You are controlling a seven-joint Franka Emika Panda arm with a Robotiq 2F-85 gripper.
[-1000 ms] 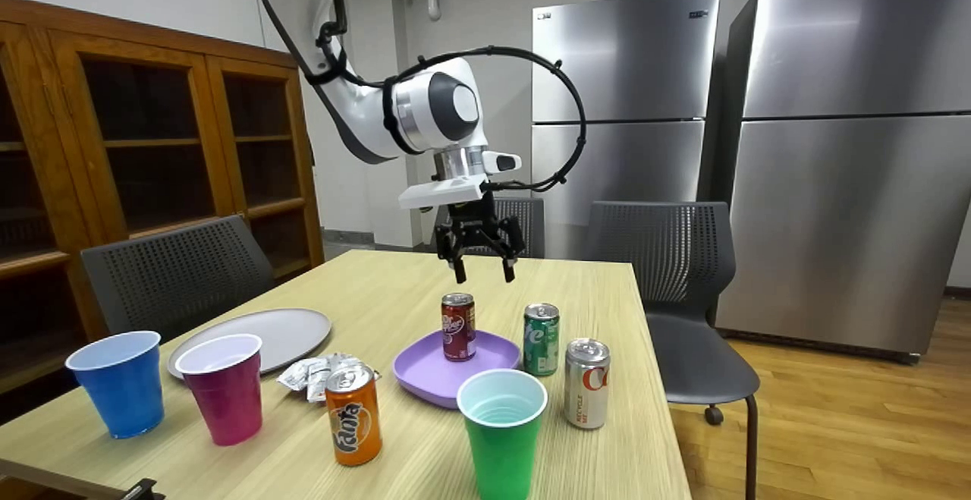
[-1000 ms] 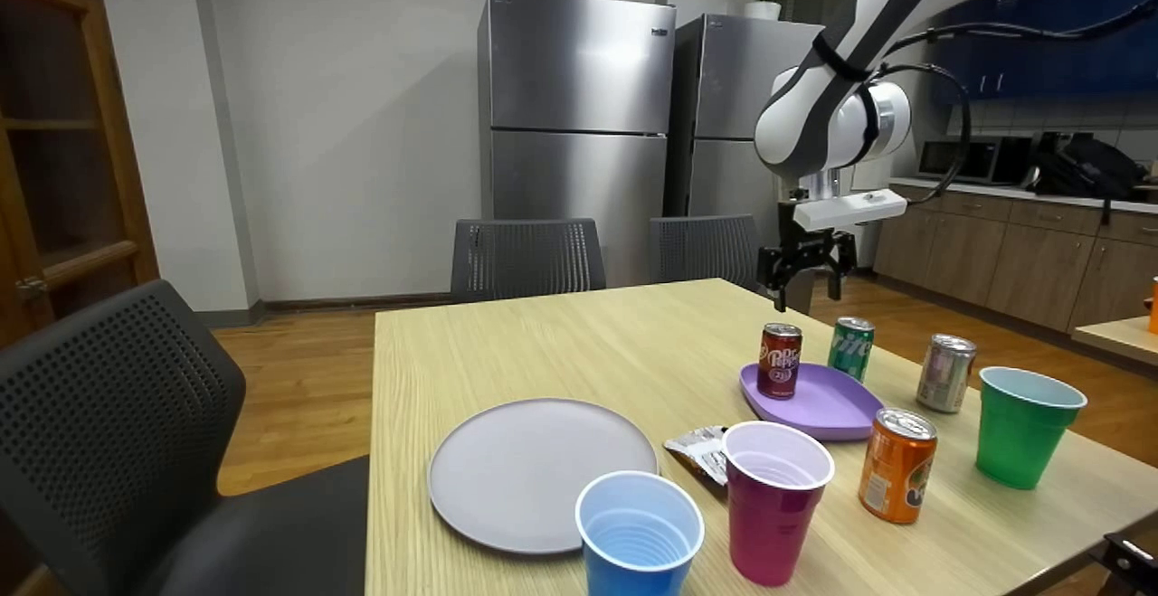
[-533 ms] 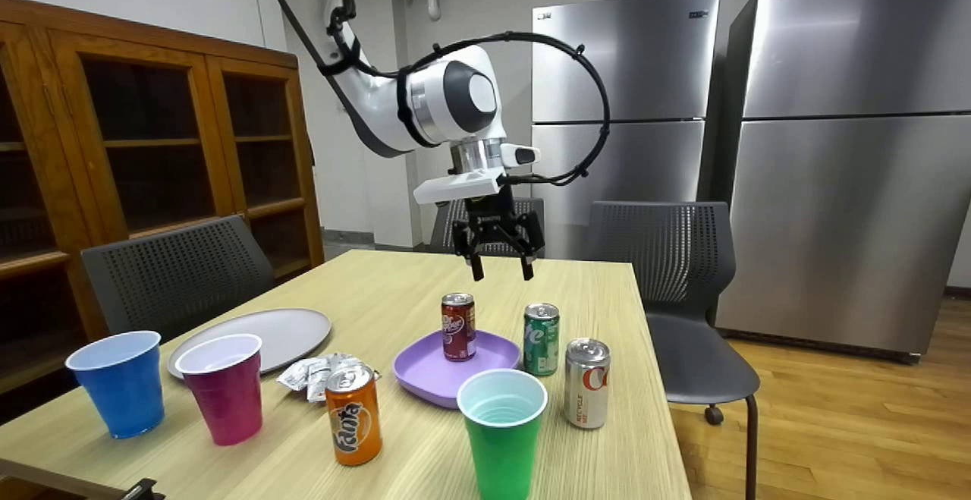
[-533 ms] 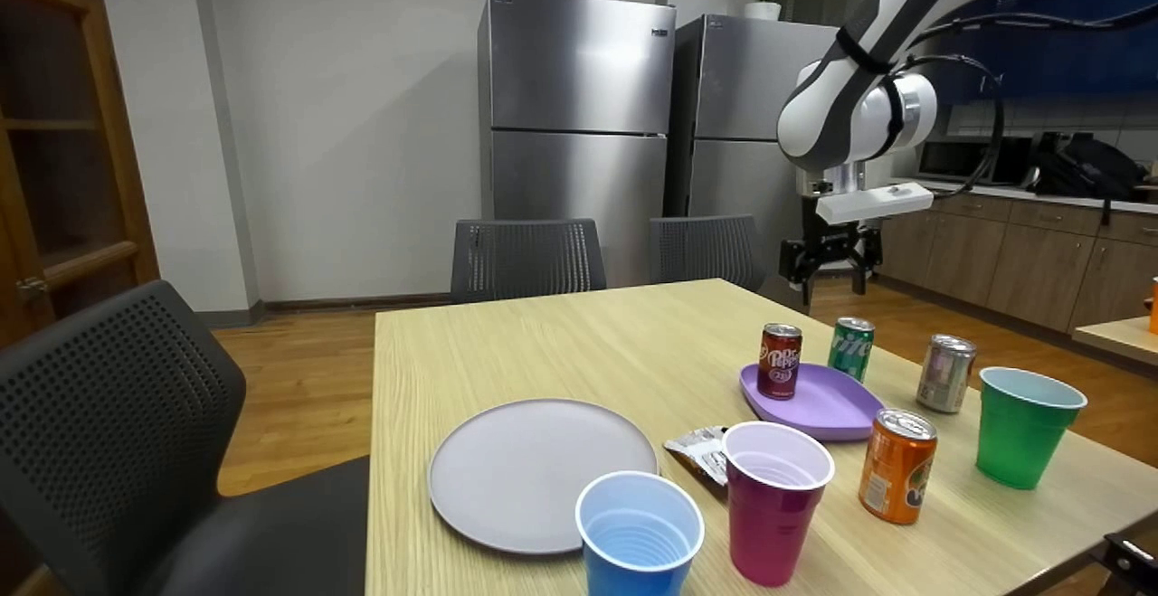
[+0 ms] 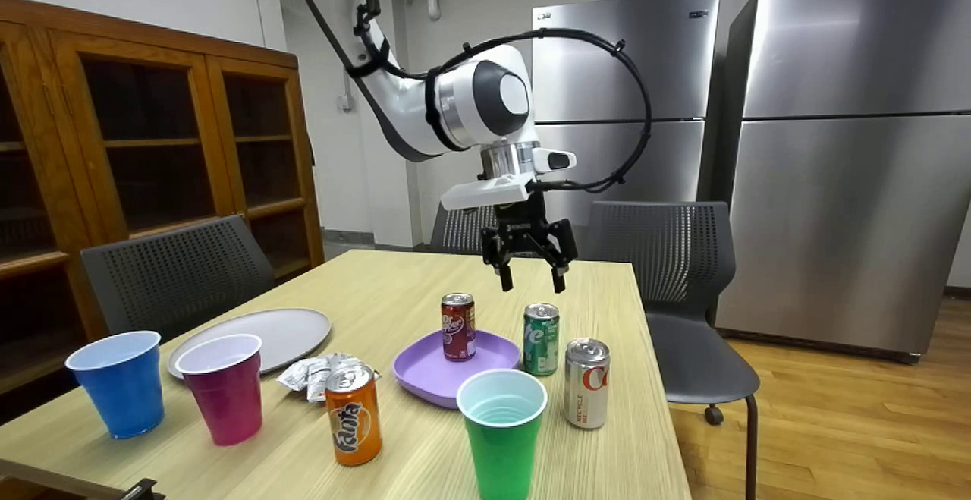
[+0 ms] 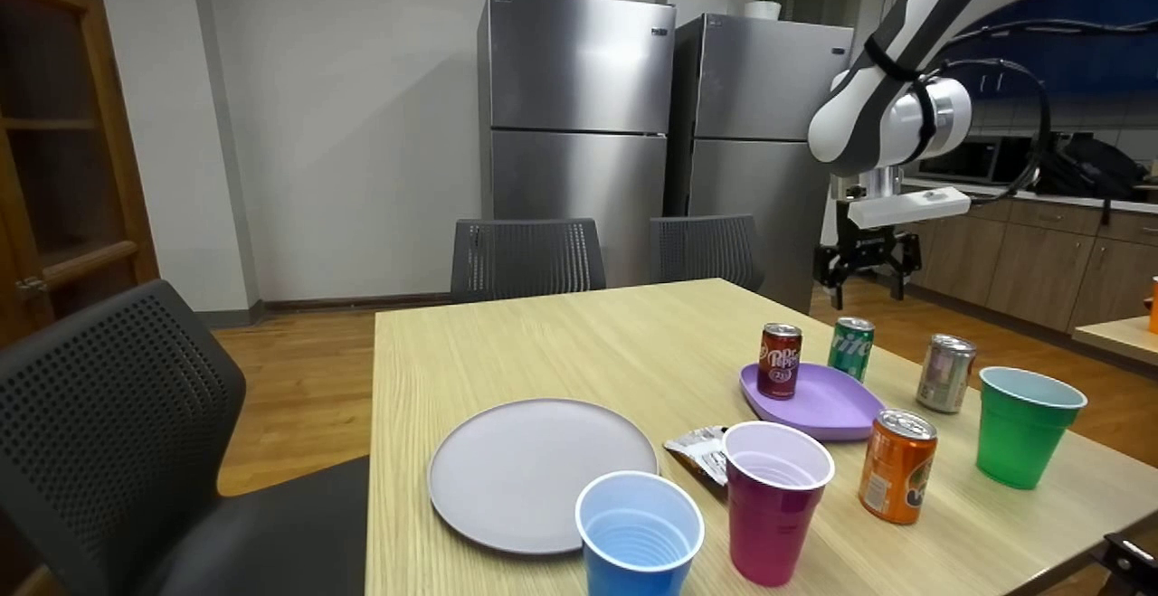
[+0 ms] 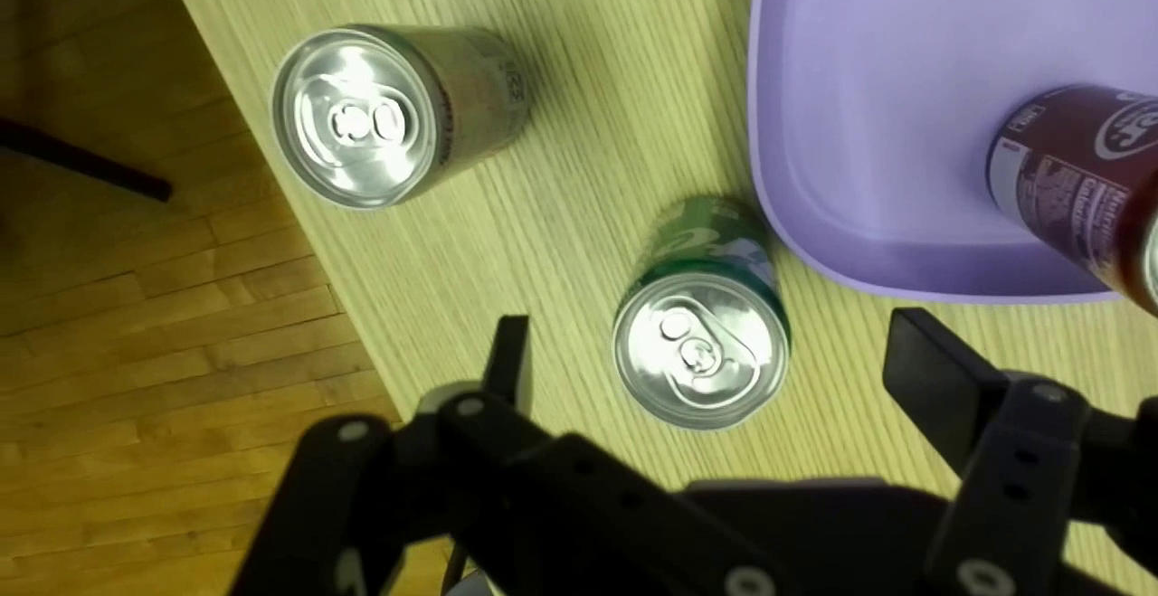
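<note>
Wrist view: gripper (image 7: 708,343), jaws spread wide above an upright green can (image 7: 706,261).
Just beside it, to one side of the jaws, a purple plate (image 7: 868,153) bears a Dr Pepper can (image 7: 1077,171); opposite stands a silver can (image 7: 407,115); farther out, in an exterior view, a green cup (image 5: 502,447).
</note>
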